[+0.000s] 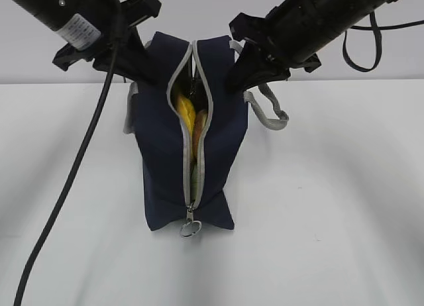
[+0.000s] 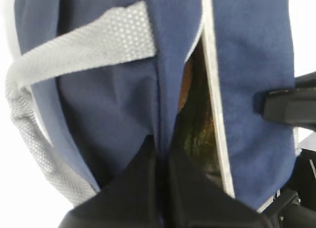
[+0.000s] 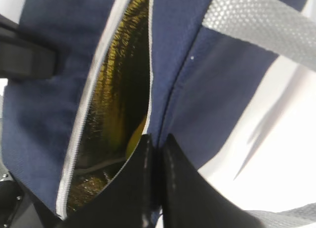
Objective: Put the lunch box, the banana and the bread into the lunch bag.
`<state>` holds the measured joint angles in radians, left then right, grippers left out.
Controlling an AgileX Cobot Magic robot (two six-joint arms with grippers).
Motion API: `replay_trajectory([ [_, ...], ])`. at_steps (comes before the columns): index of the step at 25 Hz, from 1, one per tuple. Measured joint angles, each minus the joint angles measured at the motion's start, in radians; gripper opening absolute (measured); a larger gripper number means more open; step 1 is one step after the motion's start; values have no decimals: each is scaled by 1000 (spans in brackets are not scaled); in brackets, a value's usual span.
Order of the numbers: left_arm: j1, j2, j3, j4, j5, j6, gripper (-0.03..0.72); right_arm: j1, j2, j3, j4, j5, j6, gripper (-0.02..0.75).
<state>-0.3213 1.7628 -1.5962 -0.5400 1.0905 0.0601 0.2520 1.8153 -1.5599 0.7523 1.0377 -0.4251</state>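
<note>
My left end effector [image 2: 160, 154] is clenched on a fold of the lunch bag [image 1: 159, 160], pinching navy fabric beside the zipper's left edge. My right end effector [image 3: 154, 149] grips the opposite flap the same way, fingers pressed together on the cloth. The bag hangs between my end effectors over the white table [image 1: 331, 200], its grey zipper band parted in a narrow slit, the ring pull [image 1: 190, 228] hanging at the near bottom end. Through the slit the banana [image 1: 185, 111] shows yellow against the foil lining, with something golden-brown beside it, perhaps the bread [image 1: 197, 130]. A grey strap handle [image 1: 271, 110] droops on the right side, and a black cable [image 1: 73, 173] crosses the table.
</note>
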Motion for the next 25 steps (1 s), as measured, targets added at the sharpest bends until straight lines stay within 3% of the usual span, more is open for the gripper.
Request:
replay_trajectory([
  [9,-51,104,-157,-2,25,0,-2,-4,-10,-32,-182,27,103,3],
  [25,-51,189,-201,-33,2,0,-2,-23,-1,-106,-256,43,119,3],
])
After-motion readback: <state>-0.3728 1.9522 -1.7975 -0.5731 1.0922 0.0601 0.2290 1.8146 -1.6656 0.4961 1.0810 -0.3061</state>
